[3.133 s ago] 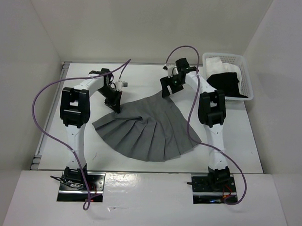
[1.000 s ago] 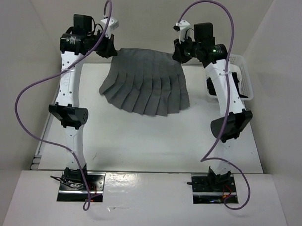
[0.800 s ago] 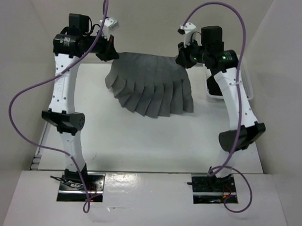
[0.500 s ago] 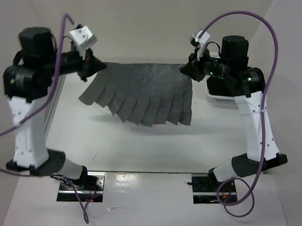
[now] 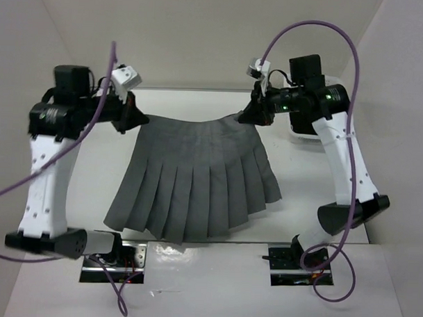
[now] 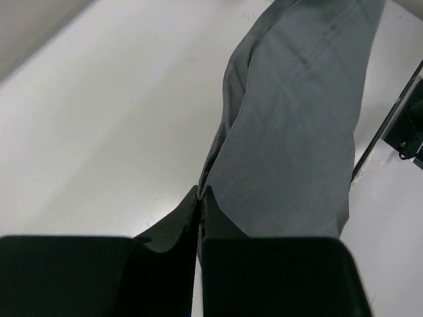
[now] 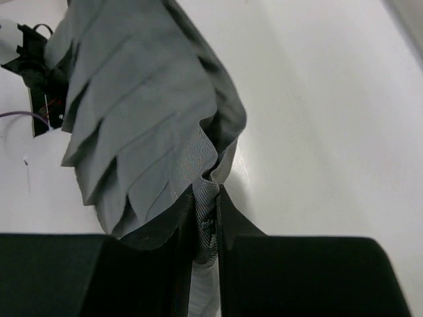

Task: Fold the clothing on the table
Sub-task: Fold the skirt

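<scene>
From above, you are holding one medium-grey pleated soft-fabric skirt (image 5: 197, 179) up over the large flat white table (image 5: 314, 197). Its waistband is running nine-to-three between two grippers, the left gripper (image 5: 133, 115) and the right gripper (image 5: 246, 116), and the pleats are hanging toward six.

In the left wrist view, the jaws are pinching the waistband corner, with cloth trailing toward one o'clock.

In the right wrist view, the jaws are clamping bunched fabric, with pleats fanning toward eleven.
</scene>
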{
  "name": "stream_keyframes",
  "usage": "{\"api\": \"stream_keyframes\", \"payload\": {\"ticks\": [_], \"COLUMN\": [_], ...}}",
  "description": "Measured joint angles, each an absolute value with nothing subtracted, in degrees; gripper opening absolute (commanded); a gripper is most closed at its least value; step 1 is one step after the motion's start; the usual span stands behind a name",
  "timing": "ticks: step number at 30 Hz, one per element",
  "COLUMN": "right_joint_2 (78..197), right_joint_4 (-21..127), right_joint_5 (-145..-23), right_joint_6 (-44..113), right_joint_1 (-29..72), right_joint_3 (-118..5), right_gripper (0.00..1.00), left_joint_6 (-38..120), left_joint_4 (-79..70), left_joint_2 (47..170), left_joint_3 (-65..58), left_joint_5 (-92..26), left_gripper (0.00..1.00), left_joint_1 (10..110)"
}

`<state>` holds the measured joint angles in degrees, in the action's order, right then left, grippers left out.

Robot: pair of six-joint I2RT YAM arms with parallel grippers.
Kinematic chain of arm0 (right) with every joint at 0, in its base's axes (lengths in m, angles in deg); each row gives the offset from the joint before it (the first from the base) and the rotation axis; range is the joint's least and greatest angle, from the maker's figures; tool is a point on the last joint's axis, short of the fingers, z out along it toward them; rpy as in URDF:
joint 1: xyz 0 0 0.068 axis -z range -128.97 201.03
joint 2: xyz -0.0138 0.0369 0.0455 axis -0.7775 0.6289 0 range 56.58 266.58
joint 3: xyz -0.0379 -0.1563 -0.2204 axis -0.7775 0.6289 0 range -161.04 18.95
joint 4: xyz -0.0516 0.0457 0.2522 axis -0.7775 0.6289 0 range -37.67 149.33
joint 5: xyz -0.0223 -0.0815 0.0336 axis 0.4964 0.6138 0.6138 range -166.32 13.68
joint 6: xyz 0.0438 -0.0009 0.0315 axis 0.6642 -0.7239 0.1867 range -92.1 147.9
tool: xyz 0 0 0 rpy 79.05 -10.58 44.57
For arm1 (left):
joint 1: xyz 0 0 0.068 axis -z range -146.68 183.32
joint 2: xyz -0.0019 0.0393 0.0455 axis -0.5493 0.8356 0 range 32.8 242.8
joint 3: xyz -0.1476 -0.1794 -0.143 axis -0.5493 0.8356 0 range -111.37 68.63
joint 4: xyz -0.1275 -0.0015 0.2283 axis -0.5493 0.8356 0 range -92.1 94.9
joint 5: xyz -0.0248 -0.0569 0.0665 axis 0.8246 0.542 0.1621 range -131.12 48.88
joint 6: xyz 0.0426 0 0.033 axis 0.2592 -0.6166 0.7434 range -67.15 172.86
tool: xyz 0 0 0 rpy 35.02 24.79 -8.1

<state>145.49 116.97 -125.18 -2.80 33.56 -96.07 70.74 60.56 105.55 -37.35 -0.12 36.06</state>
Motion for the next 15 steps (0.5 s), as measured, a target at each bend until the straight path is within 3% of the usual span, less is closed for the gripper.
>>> {"api": "stream_keyframes", "payload": {"ticks": [3, 15], "right_joint_2": [150.60, 180.06], "right_joint_4": [116.84, 108.32], "right_joint_5": [-125.05, -115.06], "right_joint_6": [-2.71, 2.97], "right_joint_1": [33.56, 33.56], "right_joint_3": [-96.18, -100.77], "right_gripper": [0.00, 0.00], "left_joint_6": [70.72, 68.17], "left_joint_4": [59.29, 50.50], "left_joint_2": [114.79, 149.06], "left_joint_3": [-35.95, -44.89], "left_joint_5": [-0.32, -4.36], "left_gripper": [0.00, 0.00], "left_joint_1": [36.02, 35.91]}}
